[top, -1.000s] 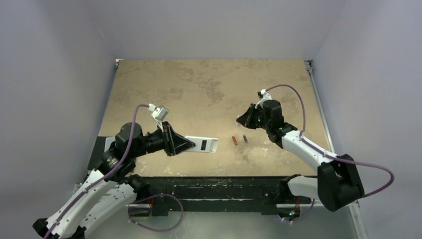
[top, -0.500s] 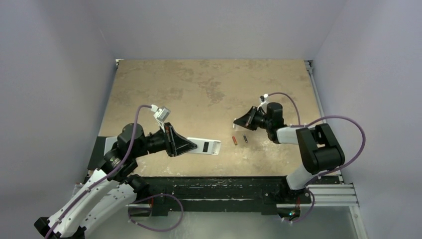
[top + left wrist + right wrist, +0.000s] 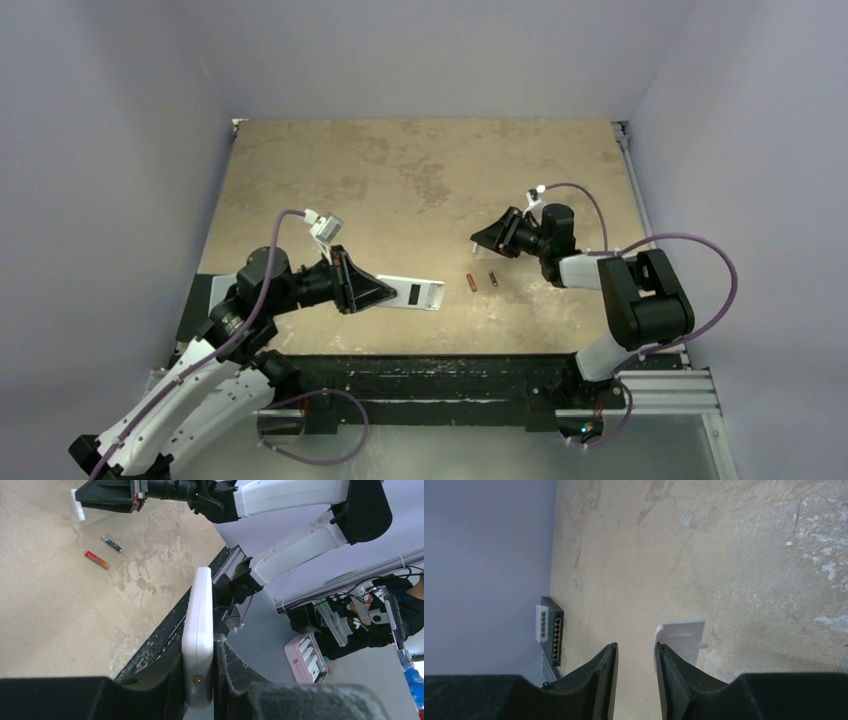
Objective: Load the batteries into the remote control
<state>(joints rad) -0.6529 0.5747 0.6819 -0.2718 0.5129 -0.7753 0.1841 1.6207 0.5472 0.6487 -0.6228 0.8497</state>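
The left hand (image 3: pixel 198 687) is closed on the remote (image 3: pixel 198 615). It pinches one end, so the rest sticks out past its fingertips toward the other arm. A pale recess shows at the free end of the upward face, probably the open battery slot, turned up so it can be filled.

The right hand (image 3: pixel 636 647) has its jaws apart with a clear gap between them. A small white lid (image 3: pixel 681 635) sits against one finger and is not pinched. This looks like the hand letting the lid go, to free itself for picking.

The red battery (image 3: pixel 472 282) and the dark battery (image 3: pixel 492 279) lie side by side on the table (image 3: pixel 400 170). They sit just below the right hand's fingertips, a short way beyond the remote's free end, and neither hand touches them.
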